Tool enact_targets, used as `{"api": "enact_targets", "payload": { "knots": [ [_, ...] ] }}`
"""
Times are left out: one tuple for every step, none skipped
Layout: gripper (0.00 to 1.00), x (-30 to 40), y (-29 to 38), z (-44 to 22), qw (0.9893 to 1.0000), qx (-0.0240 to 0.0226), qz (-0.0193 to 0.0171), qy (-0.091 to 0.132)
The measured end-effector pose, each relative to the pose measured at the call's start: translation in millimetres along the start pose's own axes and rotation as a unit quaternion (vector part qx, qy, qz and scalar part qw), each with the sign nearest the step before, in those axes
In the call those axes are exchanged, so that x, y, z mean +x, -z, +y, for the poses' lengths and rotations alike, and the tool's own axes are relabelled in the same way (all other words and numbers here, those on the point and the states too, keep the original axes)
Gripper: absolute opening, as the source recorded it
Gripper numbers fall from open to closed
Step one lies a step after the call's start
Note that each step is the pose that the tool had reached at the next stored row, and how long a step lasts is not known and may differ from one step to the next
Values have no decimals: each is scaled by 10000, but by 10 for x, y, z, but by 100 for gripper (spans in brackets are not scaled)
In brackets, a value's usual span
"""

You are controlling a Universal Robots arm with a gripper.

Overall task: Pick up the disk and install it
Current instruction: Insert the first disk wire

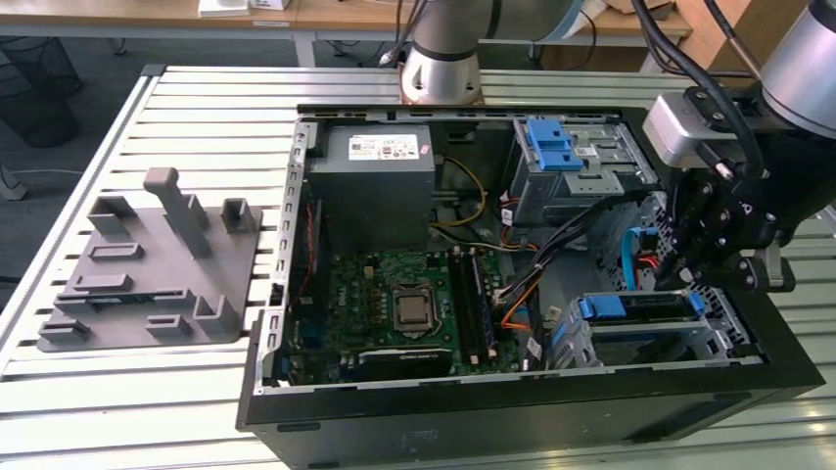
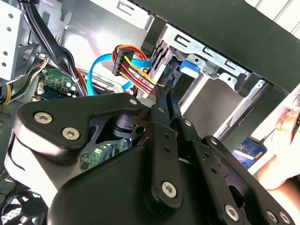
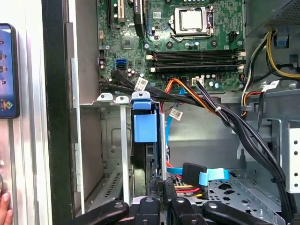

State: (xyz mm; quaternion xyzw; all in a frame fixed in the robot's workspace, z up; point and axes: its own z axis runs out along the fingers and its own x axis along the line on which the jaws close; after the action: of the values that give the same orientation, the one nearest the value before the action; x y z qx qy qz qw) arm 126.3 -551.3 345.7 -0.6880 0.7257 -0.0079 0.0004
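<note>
1. Chassis (image 1: 523,411): the open computer case takes up most of the slatted table. Its drive cage (image 1: 716,338) sits at the exterior view's right, beside the case wall. If you swing the arm sideways here, it will strike that wall or the cage rim.
2. Cables (image 3: 225,117): a loose bundle drapes across the case just beside the cage. In the second wrist view, a blue data cable (image 2: 101,70) and a power plug hang near the fingers. Any pull back could snag them and drag a connector.
3. Disk (image 3: 144,124): it stands on edge in a cage slot, blue rail outermost. The exterior view shows that rail (image 1: 640,306) level with the cage top. I judge it looks seated, but a skewed push could jam the rails.
4. Gripper (image 2: 166,91): it hovers over the cage (image 1: 669,266), fingers drawn together with nothing visible between them.
5. Hand (image 3: 3,208): the first wrist view catches a person's hand and a phone (image 3: 7,70) outside the case wall, which the exterior view does not show. Keep the arm off that side.
</note>
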Motion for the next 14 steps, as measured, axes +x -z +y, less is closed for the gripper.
{"api": "enact_targets", "payload": {
  "knots": [
    [16,0,-5,-7,10000,-5,-1,-1],
    [16,1,-10,-12,10000,-9,-1,-2],
    [16,3,-15,-14,10000,-11,-1,-3],
    [16,4,-20,-14,10000,-11,-1,-4],
    [16,5,-25,-14,10000,-12,-1,-4],
    [16,5,-30,-14,10000,-12,0,-4],
    [16,6,-35,-14,10000,-12,-1,-3],
    [16,8,-38,-14,10000,-12,0,-3],
    [16,12,-41,-14,10000,-11,0,-4],
    [16,16,-44,-15,10000,-12,0,-5],
    [16,21,-47,-15,10000,-12,-1,-5],
    [16,25,-50,-15,10000,-12,-1,-5],
    [16,28,-52,-15,10000,-12,-1,-6],
    [16,32,-53,-15,10000,-12,-1,-6]
  ]
}}
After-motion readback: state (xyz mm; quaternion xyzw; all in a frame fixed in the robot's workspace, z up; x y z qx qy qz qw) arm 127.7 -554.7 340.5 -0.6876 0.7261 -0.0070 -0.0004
